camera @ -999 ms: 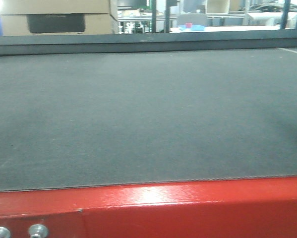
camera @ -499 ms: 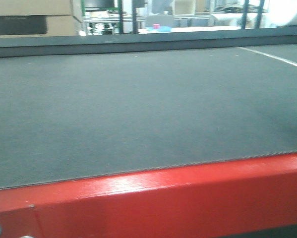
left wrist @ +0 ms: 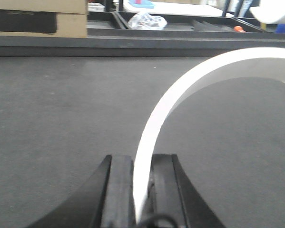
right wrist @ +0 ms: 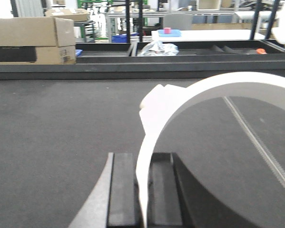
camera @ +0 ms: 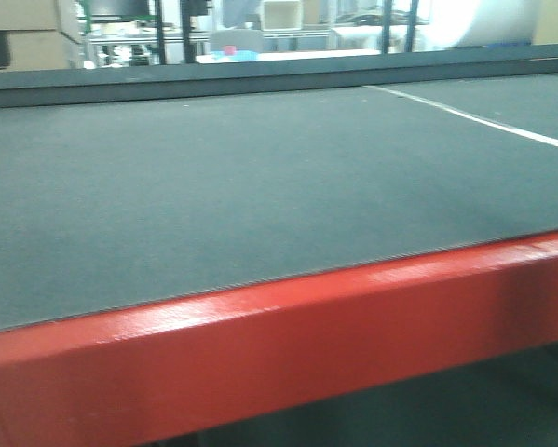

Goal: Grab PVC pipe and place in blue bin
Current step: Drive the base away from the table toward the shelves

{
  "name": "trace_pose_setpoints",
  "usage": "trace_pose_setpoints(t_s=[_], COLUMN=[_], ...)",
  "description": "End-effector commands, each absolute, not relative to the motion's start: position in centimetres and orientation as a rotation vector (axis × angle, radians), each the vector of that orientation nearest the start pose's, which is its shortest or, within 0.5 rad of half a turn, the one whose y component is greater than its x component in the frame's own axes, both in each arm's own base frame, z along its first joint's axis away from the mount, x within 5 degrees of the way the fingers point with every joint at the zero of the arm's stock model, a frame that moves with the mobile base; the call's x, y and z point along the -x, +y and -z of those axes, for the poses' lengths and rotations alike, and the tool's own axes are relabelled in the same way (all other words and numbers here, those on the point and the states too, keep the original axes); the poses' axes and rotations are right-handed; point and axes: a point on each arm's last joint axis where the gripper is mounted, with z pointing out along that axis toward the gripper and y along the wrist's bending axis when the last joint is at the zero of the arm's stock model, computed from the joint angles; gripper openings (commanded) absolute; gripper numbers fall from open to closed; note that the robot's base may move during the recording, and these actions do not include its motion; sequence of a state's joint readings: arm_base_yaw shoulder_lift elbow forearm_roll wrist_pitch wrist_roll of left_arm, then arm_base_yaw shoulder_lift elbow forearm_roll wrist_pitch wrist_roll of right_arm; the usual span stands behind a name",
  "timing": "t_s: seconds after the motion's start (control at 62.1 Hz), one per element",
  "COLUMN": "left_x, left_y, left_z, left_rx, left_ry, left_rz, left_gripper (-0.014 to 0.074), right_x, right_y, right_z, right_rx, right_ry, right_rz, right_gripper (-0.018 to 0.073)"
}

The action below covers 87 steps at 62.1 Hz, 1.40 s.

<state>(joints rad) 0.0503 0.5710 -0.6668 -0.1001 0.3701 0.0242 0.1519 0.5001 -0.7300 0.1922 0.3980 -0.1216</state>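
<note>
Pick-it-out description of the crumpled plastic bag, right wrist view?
Beyond the dark mat runs a row of black trays. The bag lies in one, just right of the middle divider: clear, crinkled, shiny, unlike the brown cardboard box to its left.

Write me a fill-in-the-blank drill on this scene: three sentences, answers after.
1. The left gripper clamps the wall of a ____ pipe.
2. The table has a front edge painted ____.
3. In the right wrist view, the cardboard box stands beyond the table on the ____ side.
Answers: white; red; left.
</note>
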Motion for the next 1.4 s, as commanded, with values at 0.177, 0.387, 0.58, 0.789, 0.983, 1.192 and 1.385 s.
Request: trace_pose_setpoints(t_s=[0.177,0.387,0.58,0.789,0.983,1.192,1.385], left_x=[-11.39,-11.39,-11.39,-11.39,-11.39,-11.39,-11.39], left_y=[0.2,0.2,0.2,0.2,0.2,0.2,0.2], left_z=[-36.21,-36.21,-36.21,-36.21,-36.21,-36.21,-36.21], left_rx=[0.078,0.078,0.078,0.078,0.078,0.078,0.078], left_ry=[1.725,1.725,1.725,1.725,1.725,1.725,1.725], left_rz=[0.052,0.052,0.052,0.052,0.052,0.052,0.052], left_gripper=[-0.0111,-0.0111,-0.0111,-0.0111,-0.0111,-0.0111,-0.0111], right_x=[-8.96,-8.96,-8.96,-8.96,-8.96,-8.96,-8.96], right_y=[1.97,1.97,1.97,1.97,1.97,1.97,1.97], right_z=[-38.78,-38.78,-38.78,-38.78,-38.78,-38.78,-38.78], right_rx=[0.135,0.135,0.135,0.135,0.135,0.135,0.135], right_ry=[1.609,1.609,1.609,1.609,1.609,1.609,1.609], right_rz=[-0.205,-0.205,-0.205,-0.205,-0.205,-0.205,-0.205], right_gripper=[-0.0163,-0.0163,-0.0163,-0.0163,-0.0163,-0.0163,-0.0163])
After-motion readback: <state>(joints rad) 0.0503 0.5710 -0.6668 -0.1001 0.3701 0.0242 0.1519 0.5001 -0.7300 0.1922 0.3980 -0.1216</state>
